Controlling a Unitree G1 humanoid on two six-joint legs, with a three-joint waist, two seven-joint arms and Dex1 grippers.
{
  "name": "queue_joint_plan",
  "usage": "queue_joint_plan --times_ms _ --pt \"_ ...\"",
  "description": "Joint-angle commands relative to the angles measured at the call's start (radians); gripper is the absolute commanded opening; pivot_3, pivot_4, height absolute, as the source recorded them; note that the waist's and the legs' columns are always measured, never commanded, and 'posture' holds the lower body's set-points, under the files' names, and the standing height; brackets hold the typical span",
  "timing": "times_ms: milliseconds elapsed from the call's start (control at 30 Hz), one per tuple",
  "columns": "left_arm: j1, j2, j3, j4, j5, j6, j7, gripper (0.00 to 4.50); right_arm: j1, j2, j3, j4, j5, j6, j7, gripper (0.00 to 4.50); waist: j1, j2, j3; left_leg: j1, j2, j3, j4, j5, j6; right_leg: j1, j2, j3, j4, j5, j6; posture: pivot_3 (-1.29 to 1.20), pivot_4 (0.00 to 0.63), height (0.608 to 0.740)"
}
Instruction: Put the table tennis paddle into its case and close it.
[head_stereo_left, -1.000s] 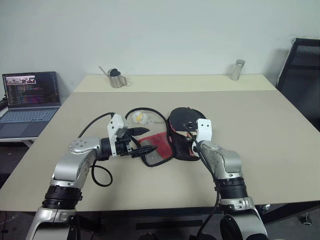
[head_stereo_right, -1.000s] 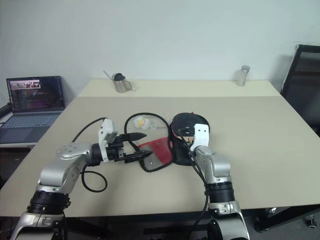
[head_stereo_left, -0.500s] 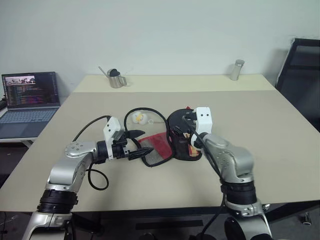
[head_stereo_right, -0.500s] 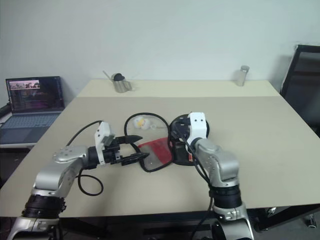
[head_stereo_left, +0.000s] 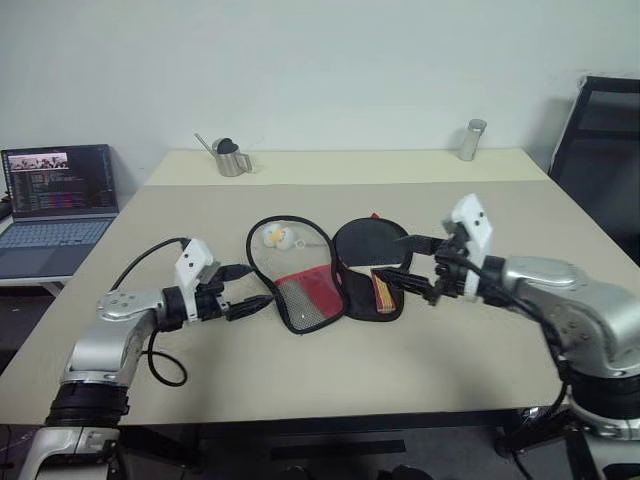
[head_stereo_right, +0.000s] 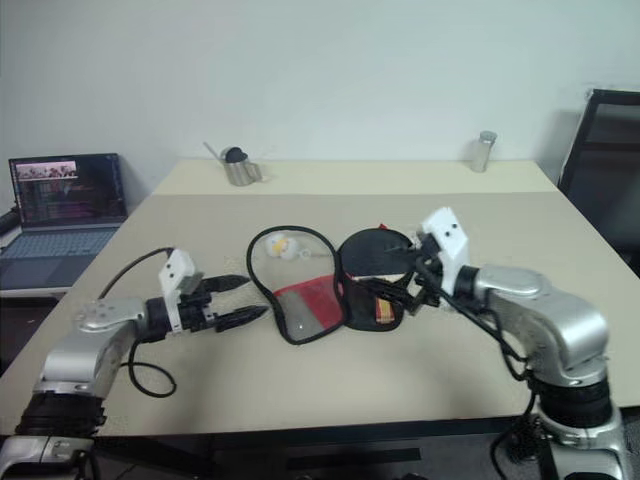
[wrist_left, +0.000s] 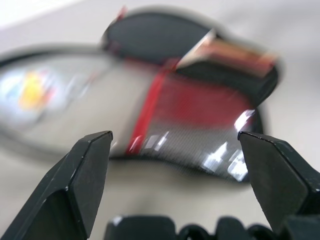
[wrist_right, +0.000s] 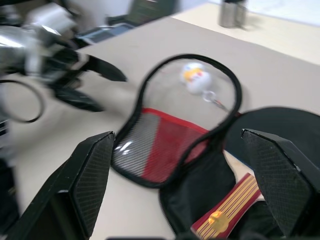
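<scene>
case (head_stereo_left: 330, 275) lies open, paddle (head_stereo_left: 375, 270) inside | left tool (head_stereo_left: 255, 296) and right tool (head_stereo_left: 405, 262) wide open, empty | risk: flap snags handle, zip jams

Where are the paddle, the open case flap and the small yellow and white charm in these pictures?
paddle (head_stereo_left: 385, 292): left eye view, on its striped handle.
case flap (head_stereo_left: 308, 297): left eye view, on the red mesh part.
charm (wrist_right: 194, 76): right wrist view, on its round body.
</scene>
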Motion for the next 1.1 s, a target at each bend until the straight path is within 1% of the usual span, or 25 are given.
queue_joint_plan --times_ms 33,200,367,533,667,833,933,1000,1100 --pt "-0.048 0.028 0.007 0.082 0.053 -0.079 0.002 4.4 0.008 -0.055 -0.033 -0.066 0.107 0.008 0.079 4.45 0.002 0.0 0.0 0.0 0.0 0.0 0.0 0.0 0.0 0.0 0.0 0.0 0.0 0.0 0.0 0.0 0.15 0.74" --pt "-0.136 0.0 -0.024 0.268 0.126 -0.168 0.015 4.4 0.025 -0.082 -0.012 -0.064 0.108 -0.025 0.071 4.45 0.005 -0.001 0.0 0.0 0.0 0.0 0.001 0.0 0.0 0.0 0.0 0.0 0.0 0.0 0.0 0.0 0.15 0.74" --pt "-0.243 -0.071 -0.065 0.436 0.175 -0.237 0.005 4.4 0.021 -0.079 0.005 -0.052 0.093 -0.055 0.056 4.45 0.007 -0.002 -0.001 0.0 -0.001 0.004 0.001 0.0 0.0 0.0 -0.001 0.0 0.0 0.0 0.0 0.0 0.15 0.74" --pt "-0.365 -0.154 -0.097 0.649 0.224 -0.295 -0.002 4.4 0.02 -0.083 0.019 -0.045 0.084 -0.076 0.051 4.45 0.008 -0.002 -0.001 0.0 -0.002 0.006 0.001 0.0 0.0 0.0 0.0 -0.001 0.0 0.0 0.0 0.0 0.15 0.74" --pt "-0.448 -0.198 -0.115 0.776 0.27 -0.356 0.006 4.4 0.023 -0.088 0.011 -0.045 0.086 -0.081 0.036 4.45 0.007 -0.003 -0.001 0.0 -0.002 0.007 0.001 0.0 0.0 0.0 0.0 -0.001 0.001 0.001 0.0 0.0 0.15 0.74" --pt "-0.583 -0.253 -0.113 0.823 0.274 -0.411 -0.034 4.4 0.043 -0.119 -0.027 -0.062 0.114 -0.064 0.025 4.45 0.012 -0.005 0.0 -0.001 -0.002 0.007 0.002 0.0 0.0 0.0 0.0 -0.003 0.001 0.001 0.0 0.0 0.15 0.74" --pt "-0.689 -0.314 -0.106 0.79 0.236 -0.41 -0.123 4.4 0.07 -0.16 -0.075 -0.073 0.126 -0.043 0.008 4.45 0.024 -0.007 0.001 -0.002 -0.005 0.006 0.003 0.0 0.0 0.0 0.0 -0.003 0.001 0.001 0.0 0.0 0.15 0.74" --pt "-0.722 -0.339 -0.095 0.789 0.22 -0.393 -0.157 4.4 0.079 -0.178 -0.098 -0.068 0.133 -0.036 -0.009 4.45 0.025 -0.007 0.001 -0.003 -0.006 0.007 0.004 0.0 0.0 0.0 -0.001 -0.002 0.0 0.001 0.001 0.0 0.15 0.74" --pt "-0.771 -0.405 -0.127 0.809 0.237 -0.409 -0.212 4.4 0.12 -0.224 -0.169 -0.08 0.16 -0.012 -0.022 4.45 0.025 -0.007 0.001 -0.003 -0.007 0.008 0.005 -0.002 0.003 0.001 -0.002 -0.001 0.0 0.001 0.001 0.0 0.15 0.74"
